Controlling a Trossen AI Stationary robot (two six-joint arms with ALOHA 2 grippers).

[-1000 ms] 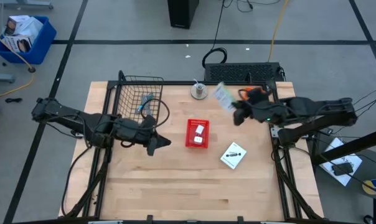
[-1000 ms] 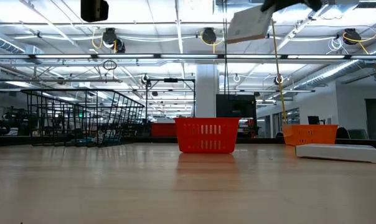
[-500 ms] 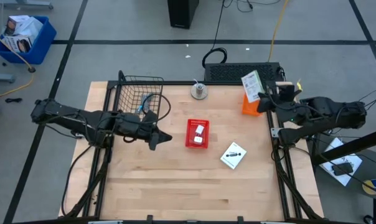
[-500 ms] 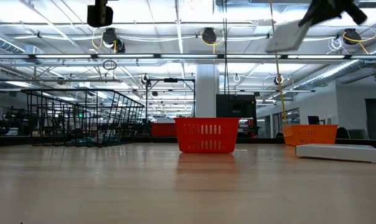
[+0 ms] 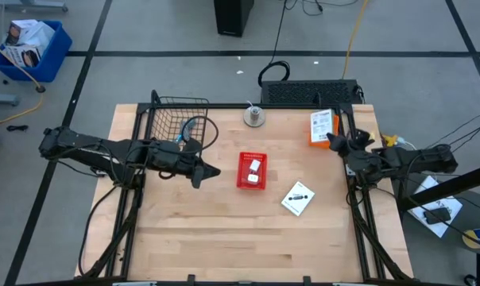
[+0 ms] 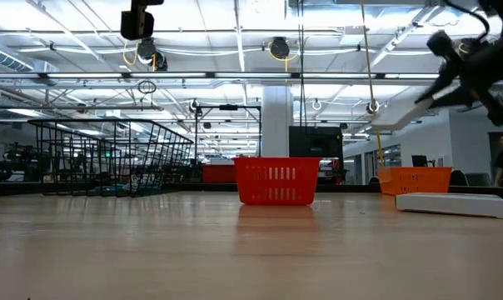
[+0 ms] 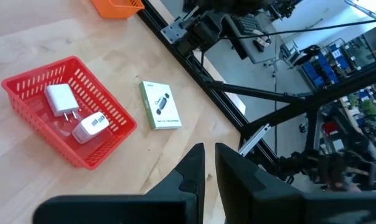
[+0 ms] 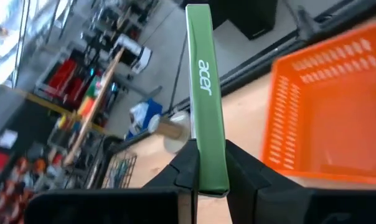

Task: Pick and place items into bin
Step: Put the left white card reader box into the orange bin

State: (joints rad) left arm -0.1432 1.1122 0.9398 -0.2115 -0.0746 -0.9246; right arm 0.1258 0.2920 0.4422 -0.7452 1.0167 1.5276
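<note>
My right gripper (image 5: 336, 137) is shut on a flat white packet (image 5: 323, 123) with a green edge printed "acer" (image 8: 203, 81), above the orange bin (image 5: 320, 133) at the table's far right. A second white packet (image 5: 298, 199) lies flat on the table. Two small white blocks (image 7: 60, 99) lie in the red basket (image 5: 252, 155) at the table's middle. My left gripper (image 5: 209, 171) is shut and empty, in the air just left of the red basket. A teal thing (image 5: 189, 129) lies in the black wire basket (image 5: 176, 107). My right gripper pinches the packet's near end (image 8: 211, 155) between its two fingers, across its flat faces. The fingers come from the table's right side. The packet sticks out ahead of the fingers, tilted with its free end (image 6: 385, 125) lower, clear above the orange bin (image 6: 414, 178).
A small round spool (image 5: 254, 117) stands at the far edge, with a black keyboard-like unit (image 5: 307, 92) behind it. The wire basket fills the far left corner. Bare wood lies along the near half of the table (image 5: 240, 246).
My right gripper has carried the packet toward the table's right edge, from between the spool and the bin to over the orange bin, and has come down with it. The packet has tipped from a steeper slant to facing more upward. My left gripper has barely moved.
</note>
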